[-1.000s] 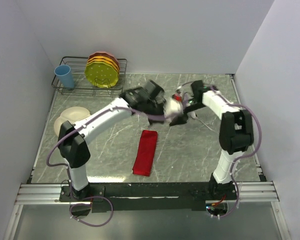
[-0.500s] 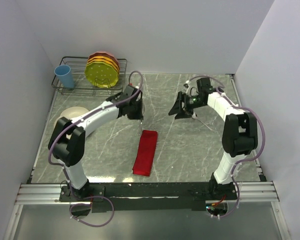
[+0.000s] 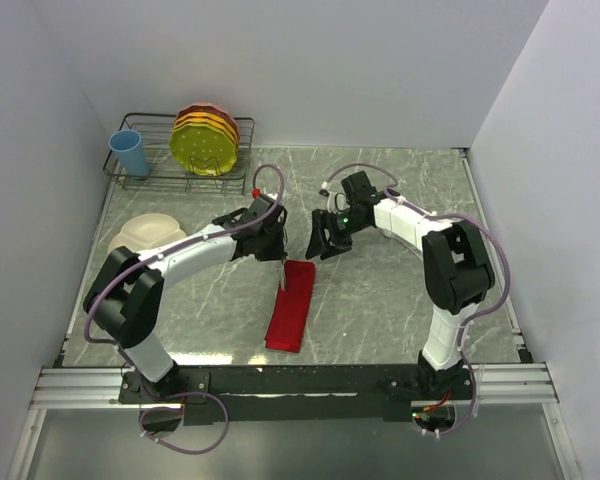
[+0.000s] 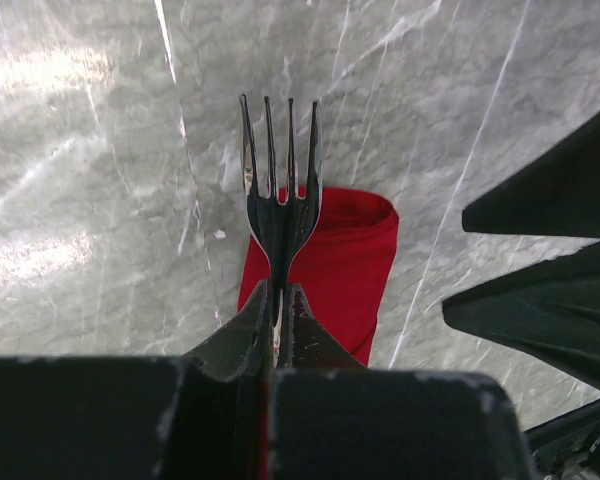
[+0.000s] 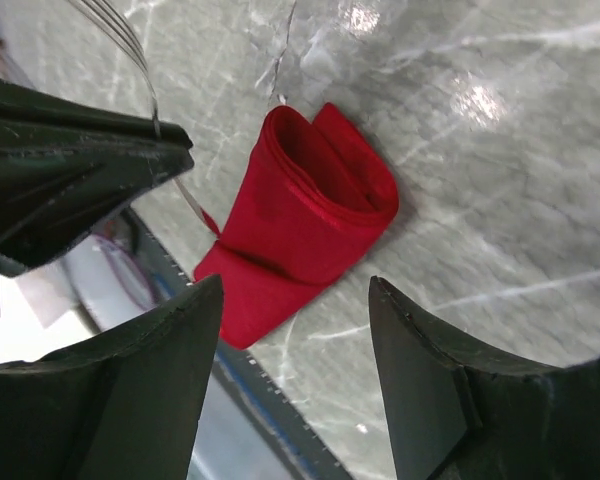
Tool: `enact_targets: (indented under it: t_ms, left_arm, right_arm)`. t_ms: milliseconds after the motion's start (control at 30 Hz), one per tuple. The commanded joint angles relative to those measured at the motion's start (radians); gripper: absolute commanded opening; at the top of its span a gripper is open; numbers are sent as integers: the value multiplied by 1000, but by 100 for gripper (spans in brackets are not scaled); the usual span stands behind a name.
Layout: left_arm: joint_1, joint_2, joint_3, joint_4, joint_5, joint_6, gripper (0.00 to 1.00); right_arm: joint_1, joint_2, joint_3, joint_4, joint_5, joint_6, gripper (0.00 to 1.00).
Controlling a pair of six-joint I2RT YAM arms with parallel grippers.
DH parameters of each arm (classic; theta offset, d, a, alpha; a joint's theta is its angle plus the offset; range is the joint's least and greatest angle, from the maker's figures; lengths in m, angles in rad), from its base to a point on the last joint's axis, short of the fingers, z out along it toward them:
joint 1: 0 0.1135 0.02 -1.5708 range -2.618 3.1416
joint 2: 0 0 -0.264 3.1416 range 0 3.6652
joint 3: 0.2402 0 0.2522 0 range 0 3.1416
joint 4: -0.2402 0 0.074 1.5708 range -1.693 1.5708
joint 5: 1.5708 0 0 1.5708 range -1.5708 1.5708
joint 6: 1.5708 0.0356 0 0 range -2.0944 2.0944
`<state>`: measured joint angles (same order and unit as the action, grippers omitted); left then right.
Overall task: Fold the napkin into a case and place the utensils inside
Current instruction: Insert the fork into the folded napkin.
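The red napkin lies folded into a long narrow strip in the middle of the table. Its far end is rolled open like a pocket mouth in the left wrist view and the right wrist view. My left gripper is shut on the handle of a silver fork, tines pointing away, just above the napkin's far end. My right gripper is open and empty, hovering over the same end from the right. I cannot make out the spoon.
A wire dish rack at the back left holds yellow and orange plates and a blue cup. A cream divided plate lies at the left. White walls close in three sides.
My left gripper has carried the fork from the middle rear down to the napkin's far end. My right gripper has moved left and closer to that end and stays open.
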<state>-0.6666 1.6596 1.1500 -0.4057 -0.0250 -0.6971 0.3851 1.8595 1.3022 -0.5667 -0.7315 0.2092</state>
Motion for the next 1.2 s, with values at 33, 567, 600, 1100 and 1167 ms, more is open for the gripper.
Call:
enact_targets:
  t_ms: [33, 567, 600, 1100, 1167]
  left_arm:
    - [-8, -66, -33, 51, -9, -30, 1]
    - [-48, -31, -62, 77, -26, -12, 1]
    - [-50, -23, -61, 74, -20, -10, 1]
    - [-94, 32, -26, 2, 11, 11, 1]
    - [-102, 26, -30, -1, 8, 8, 1]
  right_arm:
    - [29, 56, 19, 53, 60, -59, 65]
    - [58, 145, 29, 139, 81, -24, 47]
    - [57, 151, 29, 137, 87, -21, 46]
    - [57, 167, 19, 142, 119, 13, 40]
    - [57, 167, 19, 145, 116, 16, 35]
